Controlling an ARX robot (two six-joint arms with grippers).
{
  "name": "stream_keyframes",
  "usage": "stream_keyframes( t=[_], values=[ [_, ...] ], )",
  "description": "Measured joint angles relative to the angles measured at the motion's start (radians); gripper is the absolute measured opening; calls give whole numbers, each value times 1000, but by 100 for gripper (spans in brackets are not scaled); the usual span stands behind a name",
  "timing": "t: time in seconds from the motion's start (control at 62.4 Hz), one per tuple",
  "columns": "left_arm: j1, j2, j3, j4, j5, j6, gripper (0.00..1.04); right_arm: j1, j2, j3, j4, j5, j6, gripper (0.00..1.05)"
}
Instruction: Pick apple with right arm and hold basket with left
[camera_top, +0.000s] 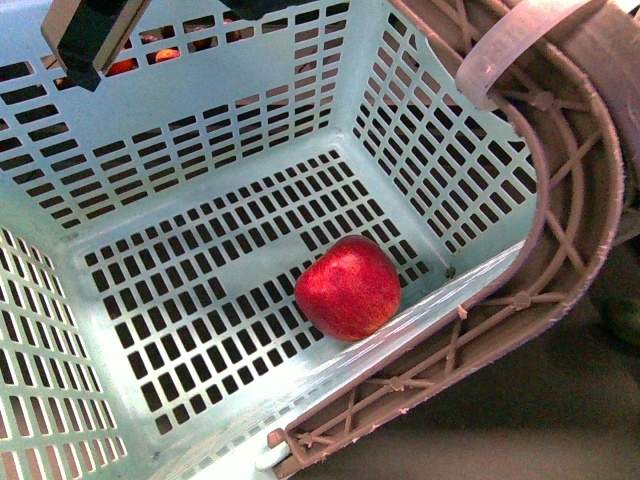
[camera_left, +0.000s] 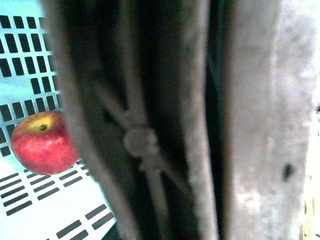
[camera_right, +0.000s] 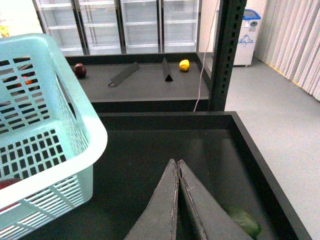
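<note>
Inside the basket (camera_top: 100, 150), 1 apple (camera_top: 348, 288), beside its near wall

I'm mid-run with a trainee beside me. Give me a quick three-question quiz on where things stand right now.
1. True or false: the apple lies inside the basket, on its slotted floor.
2. Pick one. The right gripper is: A) shut on the apple; B) shut on nothing, outside the basket; C) open, inside the basket.
3. Fill in: in the left wrist view, the patch around the apple's stem hollow is ____.
Key: 1 true; 2 B; 3 yellow.
</note>
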Motion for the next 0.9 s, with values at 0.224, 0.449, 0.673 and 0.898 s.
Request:
stream_keyframes(
  t=[0.224, 0.449, 0.673, 0.898],
  values=[
    [0, 0, 0, 0, 0, 0, 14, 0, -134, 0, -168, -2, 0, 2],
    [0, 0, 0, 0, 0, 1, 14, 0, -203, 0, -210, 0, 0, 2],
    [0, 0, 0, 0, -1, 2, 14, 0, -206, 0, -211, 0, 0, 21],
    [0, 0, 0, 0, 0, 0, 14, 0, -206, 0, -211, 0, 0, 56]
  ],
)
